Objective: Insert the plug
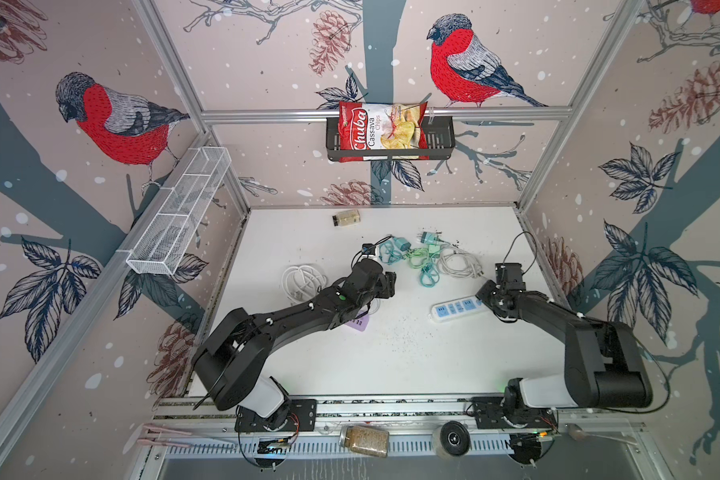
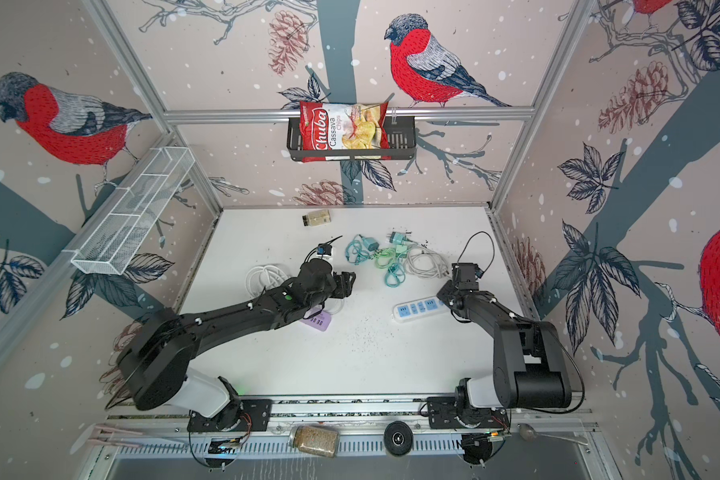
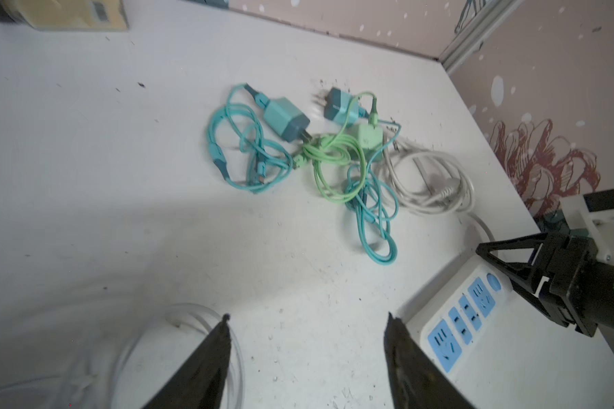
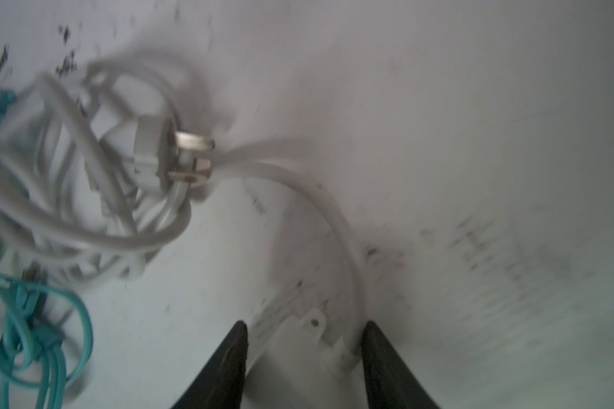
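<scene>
In both top views my left claw (image 1: 391, 284) hung wide and empty mid-desk. The white blue-socketed power strip (image 1: 458, 309) lay crosswise right of the middle of the white desk (image 1: 391, 365).

Left wrist view: two teal cube chargers (image 3: 286, 118), prongs facing each other, and one green charger (image 3: 367, 138) lay tangled near the far edge.

Right wrist view: my right claw (image 4: 305, 325) straddled the strip's end; clamped or not, I couldn't tell.

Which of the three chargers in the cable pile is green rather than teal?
The green charger, lying closest to the white cord; both others are teal.
</scene>
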Available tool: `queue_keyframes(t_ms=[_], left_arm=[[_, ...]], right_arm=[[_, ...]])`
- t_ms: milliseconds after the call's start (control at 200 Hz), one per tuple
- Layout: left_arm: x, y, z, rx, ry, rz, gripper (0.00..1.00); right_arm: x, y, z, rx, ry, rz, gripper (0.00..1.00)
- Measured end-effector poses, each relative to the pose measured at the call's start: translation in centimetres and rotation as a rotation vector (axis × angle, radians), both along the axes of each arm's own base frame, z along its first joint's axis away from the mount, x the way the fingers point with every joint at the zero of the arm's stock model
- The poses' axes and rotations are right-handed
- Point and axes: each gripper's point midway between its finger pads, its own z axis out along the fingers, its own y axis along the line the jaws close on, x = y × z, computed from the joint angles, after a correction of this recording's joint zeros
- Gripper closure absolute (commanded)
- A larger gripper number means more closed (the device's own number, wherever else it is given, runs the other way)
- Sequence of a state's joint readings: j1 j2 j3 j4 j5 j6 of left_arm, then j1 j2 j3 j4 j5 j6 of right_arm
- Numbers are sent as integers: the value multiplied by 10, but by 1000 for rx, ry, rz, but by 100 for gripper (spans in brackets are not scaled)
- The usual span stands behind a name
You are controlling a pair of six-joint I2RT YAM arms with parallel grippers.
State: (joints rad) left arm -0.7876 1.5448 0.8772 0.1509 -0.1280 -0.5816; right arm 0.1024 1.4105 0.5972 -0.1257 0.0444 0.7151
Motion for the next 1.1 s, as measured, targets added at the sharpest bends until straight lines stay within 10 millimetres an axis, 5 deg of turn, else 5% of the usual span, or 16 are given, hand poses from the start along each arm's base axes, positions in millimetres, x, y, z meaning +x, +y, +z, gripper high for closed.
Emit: queue_keyframes(t_ms=[275,425,640,895,1101], left_arm=[[-17,-9,-34,-18,93,-72,36],[-26,-11,-44,-23,123,-107,38],[-44,-24,-51,-27,148,-172,40],[-68,-3,-95,16,269,-143,41],[-69,-1,-103,16,285,-128,42]], right_arm=[[-19,76,-2,107,16,104,48],[-23,97,-1,146,20,115,42],[-25,99,3,162,16,102,38],[-23,90,11,150,-19,73,35],[-14,71,33,116,-80,19,34]])
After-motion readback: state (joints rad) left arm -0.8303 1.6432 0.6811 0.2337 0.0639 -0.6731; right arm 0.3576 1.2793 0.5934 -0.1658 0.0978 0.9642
